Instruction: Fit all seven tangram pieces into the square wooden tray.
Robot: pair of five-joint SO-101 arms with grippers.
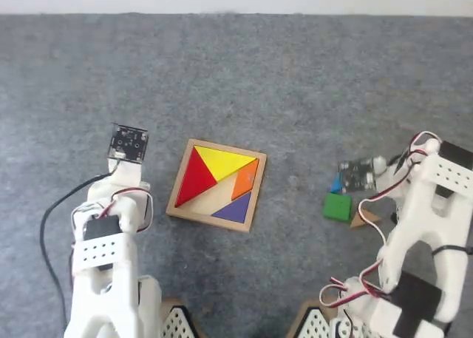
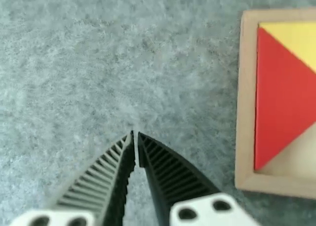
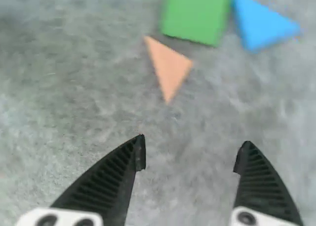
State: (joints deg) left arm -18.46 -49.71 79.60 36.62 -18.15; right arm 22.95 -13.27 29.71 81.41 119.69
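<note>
The square wooden tray [image 1: 178, 208] lies mid-table, tilted, holding a red triangle [image 1: 195, 177], a yellow triangle [image 1: 222, 160], an orange piece [image 1: 244, 182] and a purple piece [image 1: 235, 208]. In the left wrist view the tray [image 2: 245, 112] and red triangle [image 2: 281, 102] lie beside my left gripper [image 2: 135, 136], which is shut over bare carpet. My right gripper [image 3: 191, 154] is open, just short of a small tan triangle [image 3: 169, 67]. Past it lie a green square [image 3: 196, 13] and a blue triangle [image 3: 259, 22]. From above the green square [image 1: 337, 206], blue triangle [image 1: 336, 183] and tan triangle [image 1: 363, 220] sit by the right arm.
Grey carpet [image 1: 259, 79] covers the table, with a pale wall edge along the far side. The left arm's black cable [image 1: 52, 220] loops on the carpet to its left. Both arm bases stand at the near edge.
</note>
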